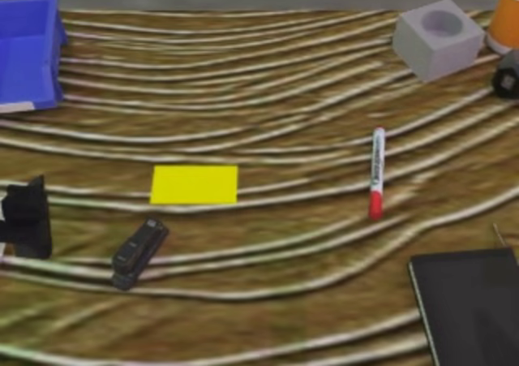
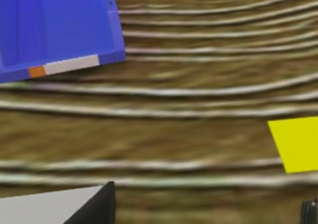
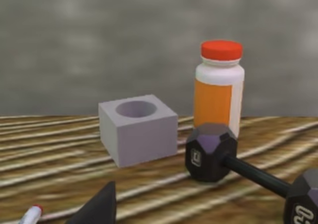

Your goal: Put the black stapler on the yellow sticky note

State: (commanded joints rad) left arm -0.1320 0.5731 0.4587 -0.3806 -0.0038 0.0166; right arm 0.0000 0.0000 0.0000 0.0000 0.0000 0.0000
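Note:
The black stapler (image 1: 139,252) lies slanted on the table at the front left, just in front of the yellow sticky note (image 1: 195,185); the two do not touch. My left gripper (image 1: 27,217) hovers at the table's left edge, to the left of the stapler, open and holding nothing. The left wrist view shows one of its fingers (image 2: 98,206), the yellow sticky note (image 2: 298,143), and a dark sliver at the frame's edge that may be the stapler's end. My right arm is outside the top view. Only one of its fingers (image 3: 102,206) shows in its wrist view, open and empty.
A blue bin (image 1: 28,53) stands at the back left. A red-capped marker (image 1: 377,173) lies right of centre. At the back right stand a grey block with a round hole (image 1: 438,37), an orange bottle (image 1: 507,13) and a dumbbell (image 1: 508,74). A black tablet (image 1: 470,305) fills the front right.

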